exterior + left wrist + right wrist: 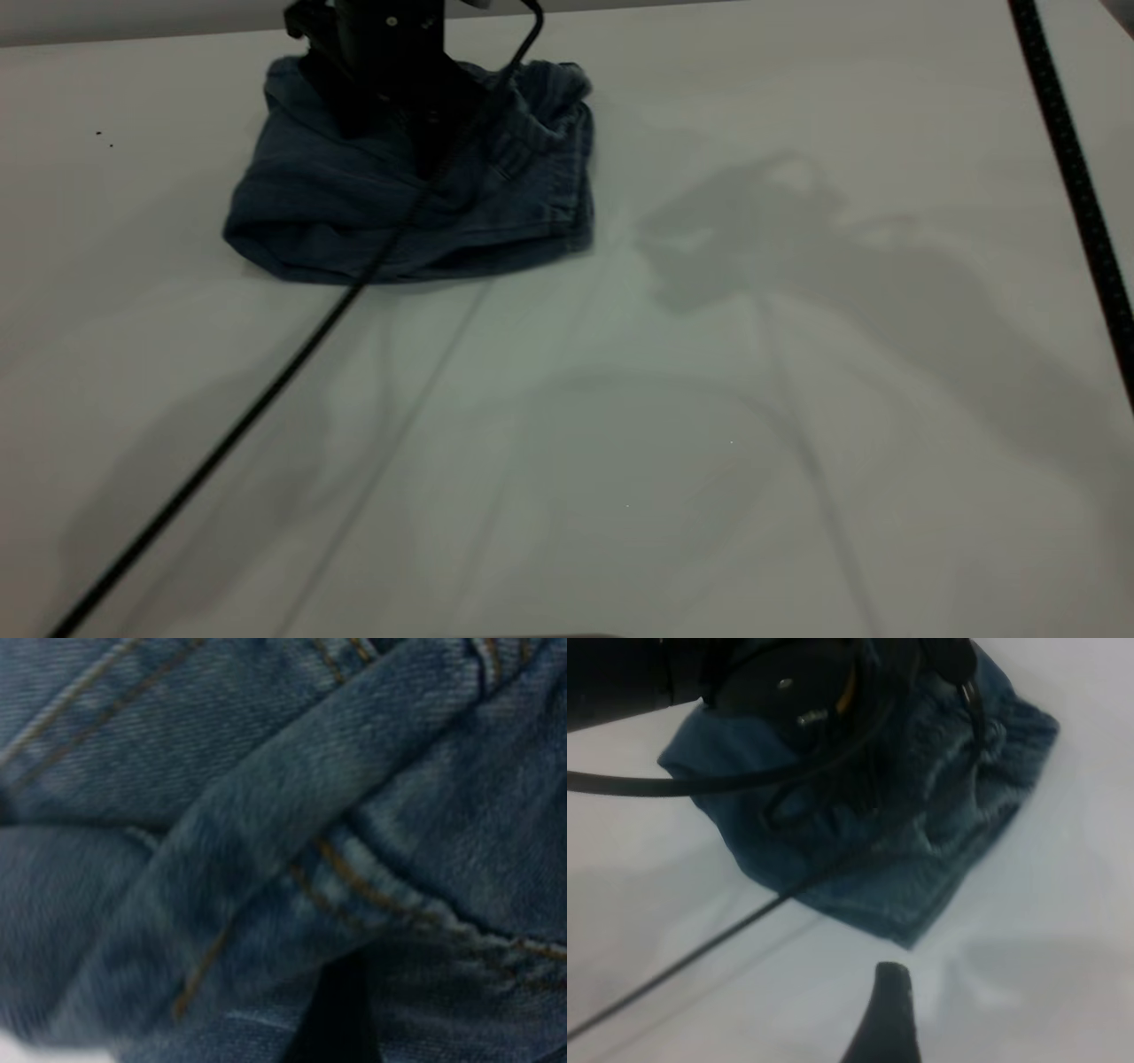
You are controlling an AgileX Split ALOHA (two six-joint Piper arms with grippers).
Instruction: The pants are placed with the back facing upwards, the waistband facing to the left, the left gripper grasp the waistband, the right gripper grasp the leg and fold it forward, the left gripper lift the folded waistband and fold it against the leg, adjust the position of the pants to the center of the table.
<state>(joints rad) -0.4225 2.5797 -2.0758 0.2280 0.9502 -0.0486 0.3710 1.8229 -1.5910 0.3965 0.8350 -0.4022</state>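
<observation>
The pants (399, 221) lie folded into a compact blue denim bundle at the far left of the table (620, 461). Their ruffled waistband (554, 106) shows along the bundle's right upper side. My left gripper (425, 146) comes down on top of the bundle and looks shut on the pants, whose back edge rises toward it. Denim folds with tan stitching (266, 815) fill the left wrist view. My right gripper (966, 1014) hovers shut over bare table beside the pants (921, 868), with one dark finger (888, 1019) showing. It is outside the exterior view.
The left arm's black cable (266, 390) runs from the pants diagonally to the table's near left corner. A black ribbed strip (1072, 177) crosses the far right. The right arm's shadow (753, 230) falls on the tabletop right of the pants.
</observation>
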